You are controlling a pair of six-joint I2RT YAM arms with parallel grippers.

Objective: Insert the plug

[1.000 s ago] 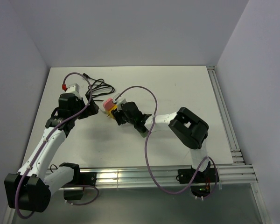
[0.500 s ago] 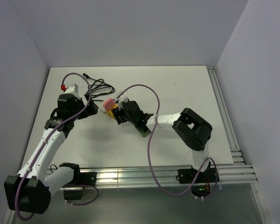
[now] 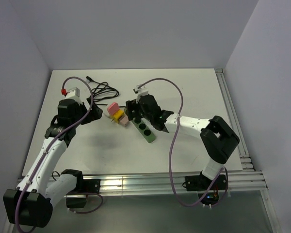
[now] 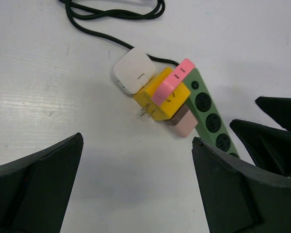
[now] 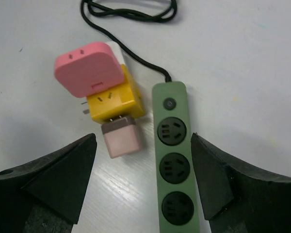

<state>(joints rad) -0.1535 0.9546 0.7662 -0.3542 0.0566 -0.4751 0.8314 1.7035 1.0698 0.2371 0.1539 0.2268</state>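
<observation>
The right hand (image 5: pixel 141 145) and left hand (image 4: pixel 137 145) were both released, empty. Under the right hand lay the green power strip (image 5: pixel 176 160), with the pink-yellow plug cluster (image 5: pixel 114 102) just beside it.

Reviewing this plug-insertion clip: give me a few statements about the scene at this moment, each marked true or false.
1. All three sockets of the green power strip are empty. True.
2. The left gripper is shut on the black cable. False: it is open and holds nothing.
3. The yellow adapter lies beside the strip, not plugged into it. True.
4. The right gripper grips the pink adapter. False: its jaws stand wide open, gripping nothing.
5. The strip's cable is white. False: it is black.
</observation>
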